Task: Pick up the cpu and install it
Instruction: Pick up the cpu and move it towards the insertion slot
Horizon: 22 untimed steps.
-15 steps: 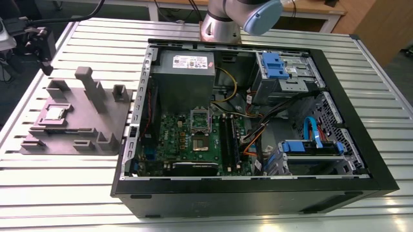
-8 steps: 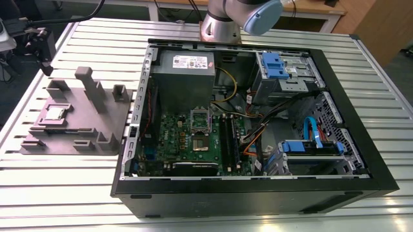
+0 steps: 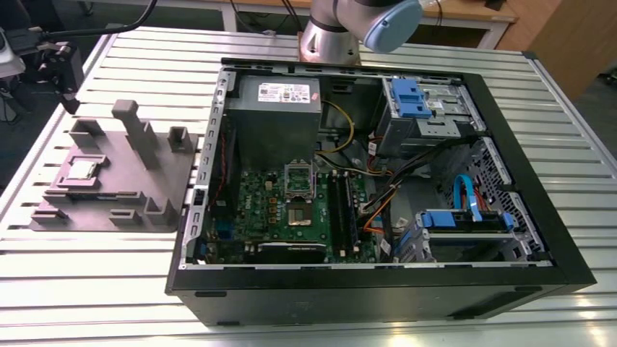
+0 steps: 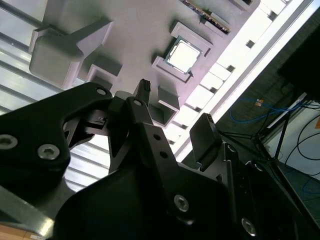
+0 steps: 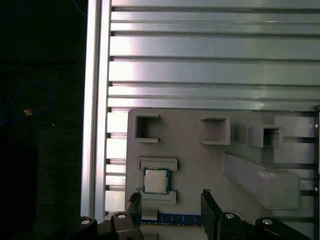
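Lying in the grey plastic plate [image 3: 111,172] at the exterior view's left, the small flat silvery cpu [image 5: 155,180] is seen just beyond the black tool [image 5: 170,195], whose fingers [image 5: 210,210] are held apart, empty.

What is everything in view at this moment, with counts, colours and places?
cpu: one, silvery, in a recess of the plate
plate: one, grey, on the table beside the computer case
computer case: one, black, open, on the table
motherboard: one, green, inside the case
drive brackets: two, blue, inside the case
table: one, silver, slatted
arm: one, grey, beyond the case
end effector: one, black, open, above the plate near the cpu
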Each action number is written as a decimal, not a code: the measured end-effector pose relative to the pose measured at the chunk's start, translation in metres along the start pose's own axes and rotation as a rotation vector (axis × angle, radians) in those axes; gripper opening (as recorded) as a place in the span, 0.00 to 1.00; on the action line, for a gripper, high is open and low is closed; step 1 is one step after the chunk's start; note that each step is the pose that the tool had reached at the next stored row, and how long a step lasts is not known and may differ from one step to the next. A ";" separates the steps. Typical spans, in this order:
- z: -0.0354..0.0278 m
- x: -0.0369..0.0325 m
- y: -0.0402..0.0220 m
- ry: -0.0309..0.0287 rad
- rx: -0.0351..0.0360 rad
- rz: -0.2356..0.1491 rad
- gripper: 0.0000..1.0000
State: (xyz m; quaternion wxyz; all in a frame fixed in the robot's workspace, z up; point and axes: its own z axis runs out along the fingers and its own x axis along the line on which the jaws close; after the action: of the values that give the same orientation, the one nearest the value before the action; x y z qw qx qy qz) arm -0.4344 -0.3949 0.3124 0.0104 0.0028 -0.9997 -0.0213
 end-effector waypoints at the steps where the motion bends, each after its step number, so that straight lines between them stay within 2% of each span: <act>1: 0.0002 0.0000 0.0000 0.0000 0.0000 0.000 0.59; 4: 0.0021 0.0000 -0.0001 -0.0002 -0.0001 0.000 0.60; 5: 0.0035 -0.0001 -0.0002 -0.0001 0.0000 0.000 0.66; 6: 0.0053 -0.0001 -0.0002 -0.0001 0.0000 0.000 0.66; 7: 0.0071 0.0001 -0.0004 -0.0001 0.0000 0.000 0.72; 19: 0.0286 0.0103 -0.0063 -0.0001 -0.0009 0.000 0.72; 22: 0.0329 0.0132 -0.0068 -0.0021 -0.0011 0.000 0.72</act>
State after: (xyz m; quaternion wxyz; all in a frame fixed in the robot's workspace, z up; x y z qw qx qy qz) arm -0.4482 -0.4003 0.2795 0.0094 0.0028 -0.9997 -0.0218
